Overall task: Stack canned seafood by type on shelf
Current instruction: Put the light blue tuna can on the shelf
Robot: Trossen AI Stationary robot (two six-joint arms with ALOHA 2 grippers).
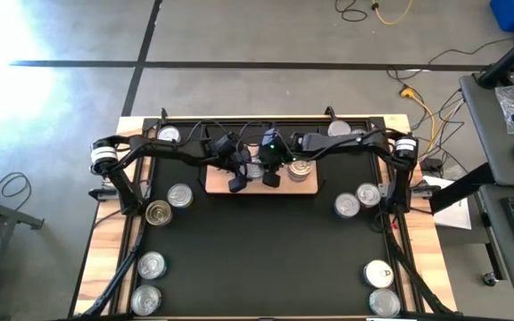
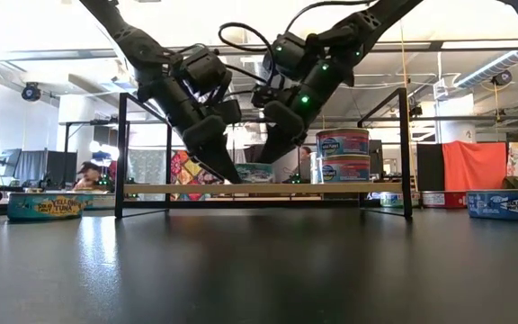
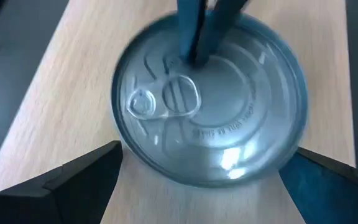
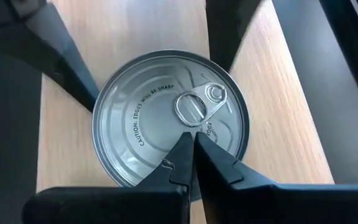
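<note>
Centrally, the left hand (image 3: 207, 177) stands wide open, its two dark fingers (image 3: 73, 183) straddling a silver-topped can (image 3: 210, 102) that sits on the light-wood shelf (image 3: 55, 93); neither finger is seen to touch the can's wall. The right hand (image 4: 194, 140) is fully closed and empty, its pinched tips resting on, or just above, the lid beside the pull-ring (image 4: 194, 107); contact cannot be confirmed. In the high view both hands, left (image 1: 237, 178) and right (image 1: 270, 175), meet over the middle of the shelf (image 1: 217, 185), which lies at the far centre of the black mat (image 1: 257, 259) on the desk (image 1: 105, 259). In the low view two cans (image 2: 343, 155) already stand stacked on the shelf's right part. Loose cans remain on the mat: one gold-topped (image 1: 158, 212) and several silver ones at left (image 1: 179, 195), others at right (image 1: 347, 206) and at the near corners (image 1: 379, 274). Handling, as judged: the can is rigid and probably moderately heavy for its size, and will not deform under grip; its smooth metal wall and glossy lid are likely slippery. The best hold is across the full diameter on the side wall, below the raised rim, fingers level, avoiding the ring-pull and the sharp lid edge.
</note>
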